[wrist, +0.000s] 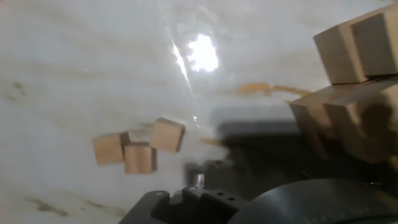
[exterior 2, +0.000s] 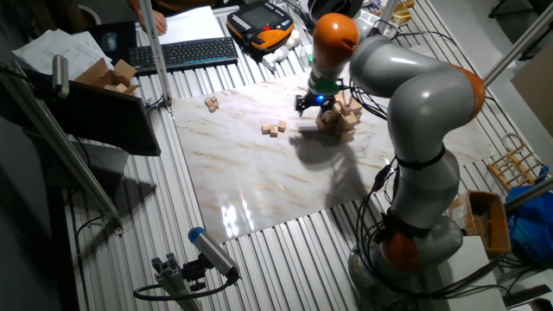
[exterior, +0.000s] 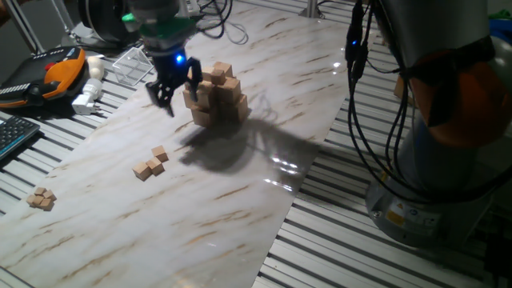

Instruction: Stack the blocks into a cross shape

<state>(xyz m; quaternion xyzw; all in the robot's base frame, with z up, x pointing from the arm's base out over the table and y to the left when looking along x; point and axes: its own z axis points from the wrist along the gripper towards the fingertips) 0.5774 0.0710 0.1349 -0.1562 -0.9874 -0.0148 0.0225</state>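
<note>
The cross shape is a cluster of light-tan wooden cubes stacked in tiers on the marble board. It also shows in the other fixed view and at the right edge of the hand view. My gripper hangs just left of the stack, well above the board, open and empty; it also shows in the other fixed view. Three small blocks lie loose together in front of it, and they show in the hand view and the other fixed view. My fingertips are hidden in the hand view.
A second small group of blocks lies near the board's left edge, also in the other fixed view. An orange-and-black pendant, a keyboard and white parts sit behind on the slatted table. Cables hang at the right.
</note>
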